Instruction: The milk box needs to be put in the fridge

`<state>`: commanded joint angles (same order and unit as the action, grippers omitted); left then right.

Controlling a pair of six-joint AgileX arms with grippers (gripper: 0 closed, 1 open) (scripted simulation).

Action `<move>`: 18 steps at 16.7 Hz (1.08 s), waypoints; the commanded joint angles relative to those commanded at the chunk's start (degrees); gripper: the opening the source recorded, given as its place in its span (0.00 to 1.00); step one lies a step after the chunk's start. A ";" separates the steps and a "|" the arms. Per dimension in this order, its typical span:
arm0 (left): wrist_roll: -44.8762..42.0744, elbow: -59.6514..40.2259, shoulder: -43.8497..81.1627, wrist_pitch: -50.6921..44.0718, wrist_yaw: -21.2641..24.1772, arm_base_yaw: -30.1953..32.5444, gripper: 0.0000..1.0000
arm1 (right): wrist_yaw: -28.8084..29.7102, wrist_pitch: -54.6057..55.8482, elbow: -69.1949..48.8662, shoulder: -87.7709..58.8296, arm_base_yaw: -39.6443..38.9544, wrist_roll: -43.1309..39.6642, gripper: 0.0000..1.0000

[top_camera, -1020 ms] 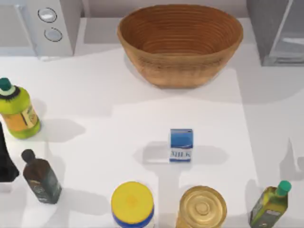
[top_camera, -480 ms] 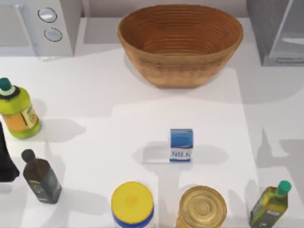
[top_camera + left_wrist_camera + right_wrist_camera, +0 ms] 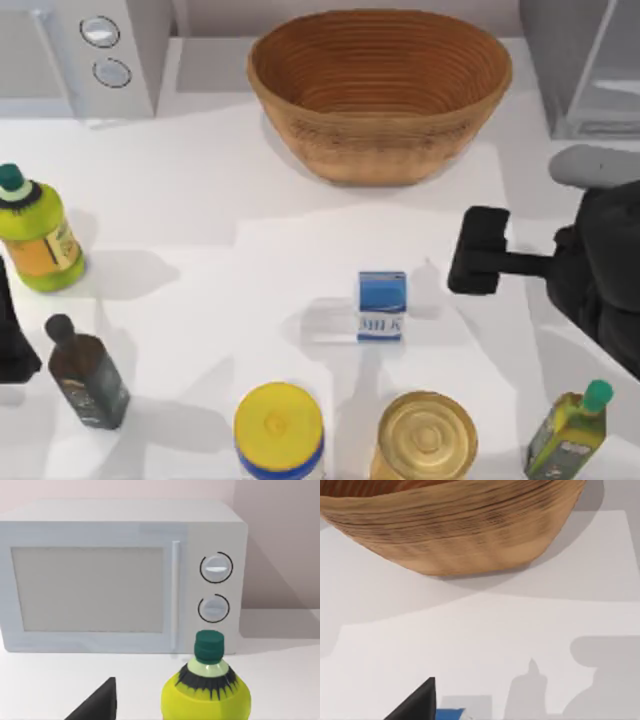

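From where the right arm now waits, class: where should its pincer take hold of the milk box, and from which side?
Grip the milk box across its narrow flat sides, probably coming down from above: it stands upright and apart from its neighbours. The right pincer hovers just to its right.

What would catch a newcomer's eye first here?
Probably the big wicker bowl at the back centre, then the dark right gripper reaching in from the right toward the small milk box standing mid-table. The fridge waits at the back right corner.
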<state>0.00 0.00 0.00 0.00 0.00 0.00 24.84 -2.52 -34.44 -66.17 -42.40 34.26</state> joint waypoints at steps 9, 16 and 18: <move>0.00 0.00 0.00 0.00 0.00 0.00 1.00 | 14.90 -1.97 -17.36 -38.26 -15.26 12.36 1.00; 0.00 0.00 0.00 0.00 0.00 0.00 1.00 | 15.99 -2.15 -18.16 -40.50 -15.20 12.90 1.00; 0.00 0.00 0.00 0.00 0.00 0.00 1.00 | 15.64 -1.62 -18.87 -40.92 -14.45 12.06 1.00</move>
<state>0.00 0.00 0.00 0.00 0.00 0.00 40.49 -4.14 -53.31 -107.09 -56.85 46.32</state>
